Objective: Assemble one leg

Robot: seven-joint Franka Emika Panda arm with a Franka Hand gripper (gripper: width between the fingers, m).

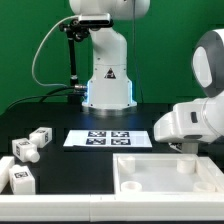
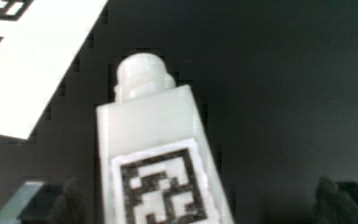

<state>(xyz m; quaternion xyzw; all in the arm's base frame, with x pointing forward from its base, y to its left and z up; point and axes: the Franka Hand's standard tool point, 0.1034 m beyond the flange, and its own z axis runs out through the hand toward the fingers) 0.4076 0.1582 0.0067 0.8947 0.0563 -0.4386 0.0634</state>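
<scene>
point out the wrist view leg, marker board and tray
leg (image 2: 153, 120): wrist view, white face above its tag
marker board (image 1: 108, 137): exterior view, its middle
tray (image 1: 165, 178): exterior view, its bare floor

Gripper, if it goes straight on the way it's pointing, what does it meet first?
Probably the leg: in the wrist view it sits between the open gripper's fingers, with bare table beyond. Depth is unclear.

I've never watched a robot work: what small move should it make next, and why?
Probably close the tool on the leg. In the wrist view the leg sits between the fingers with a gap on each side, so it seems not yet gripped.
</scene>
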